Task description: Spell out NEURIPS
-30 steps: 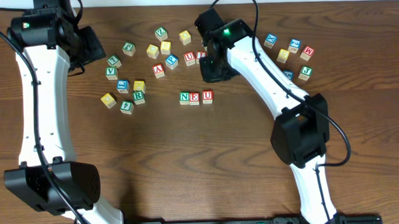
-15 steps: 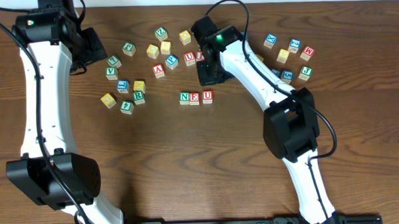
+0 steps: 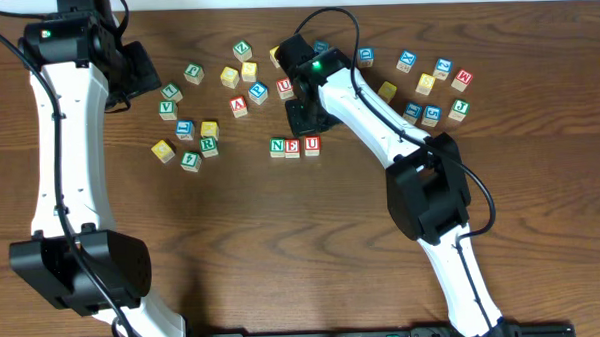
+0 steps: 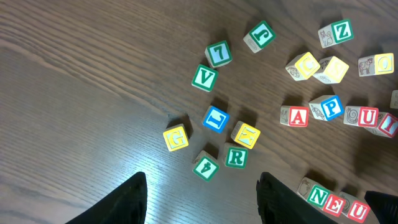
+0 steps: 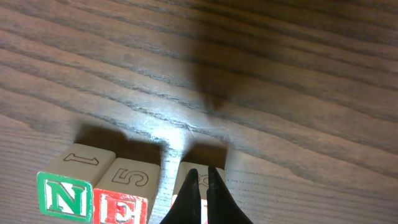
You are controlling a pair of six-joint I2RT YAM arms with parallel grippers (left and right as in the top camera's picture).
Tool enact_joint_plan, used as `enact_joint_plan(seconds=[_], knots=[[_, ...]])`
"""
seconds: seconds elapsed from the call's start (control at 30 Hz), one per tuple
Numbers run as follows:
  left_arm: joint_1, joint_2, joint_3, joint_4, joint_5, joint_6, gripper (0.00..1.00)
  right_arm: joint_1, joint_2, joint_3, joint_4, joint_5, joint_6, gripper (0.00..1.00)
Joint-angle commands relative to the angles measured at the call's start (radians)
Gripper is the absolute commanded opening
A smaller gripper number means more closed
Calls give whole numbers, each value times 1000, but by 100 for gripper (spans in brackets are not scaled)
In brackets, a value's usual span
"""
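Observation:
Three cubes stand in a row at mid-table: green N, red E, red U. My right gripper hovers just behind the U cube. In the right wrist view that gripper is shut with nothing between its fingers. The green R cube lies in the left cluster, and the blue P cube lies further back. My left gripper is open and empty at the far left, further back than the R cube. A red I cube shows at the right edge of the left wrist view.
Loose cubes lie scattered behind the row: a red A, a green V, and yellow ones. Another group sits at the back right around a blue cube and a red one.
My right arm has swung left and toward the row's U end, uncovering cubes at the back right. Its jaws have closed. The left arm shifted only slightly early on.

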Motion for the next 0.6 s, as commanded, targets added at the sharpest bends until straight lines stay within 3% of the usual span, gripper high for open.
enact_joint_plan(seconds=[0.0,0.57], knots=[[-3,8,-4,-2,-2,-9,56,14,21,-3,2,9,7,1],[-3,8,-4,-2,-2,-9,56,27,25,-4,-26,8,11,1]])
